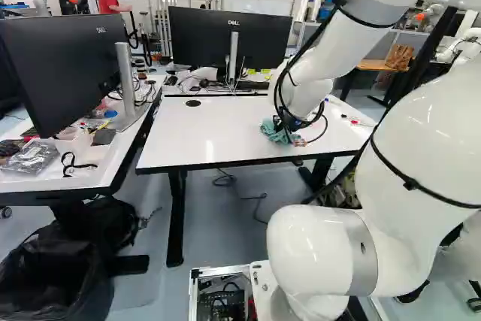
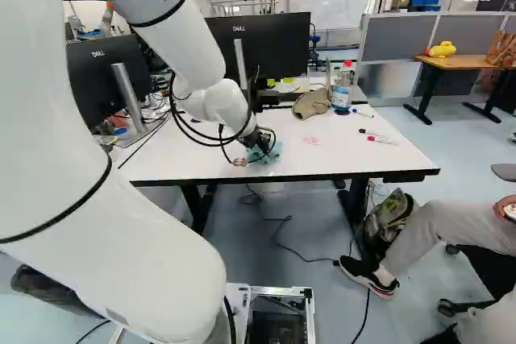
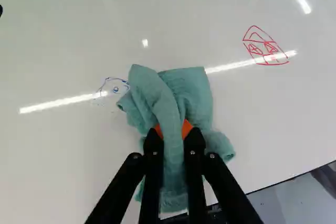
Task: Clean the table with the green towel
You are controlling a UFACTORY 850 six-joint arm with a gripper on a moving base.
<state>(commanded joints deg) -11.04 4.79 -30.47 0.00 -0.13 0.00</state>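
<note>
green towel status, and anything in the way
Tool shut on green towel. Towel on table, beside blue scribble. Red drawing unwiped. Tan cap, bottle, markers could obstruct wider wiping.

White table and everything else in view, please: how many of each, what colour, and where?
Table: one, white-topped, ahead of the arm.
Towel: one, green, on the table, gripped.
Blue scribble: one, blue, beside the towel.
Drawing: one, red, on the tabletop.
Markers: three, mostly white, right side of the table.
Bottle: one, clear with red cap, table's far side.
Crumpled cloth item: one, tan, beside the bottle.
Monitors: two, black, beyond and left of the table.
Bag: one, black, lower left of the left base view.
Arm: one, white, reaching over the table.
Gripper: one, black with orange pads, closed on the towel.
</note>
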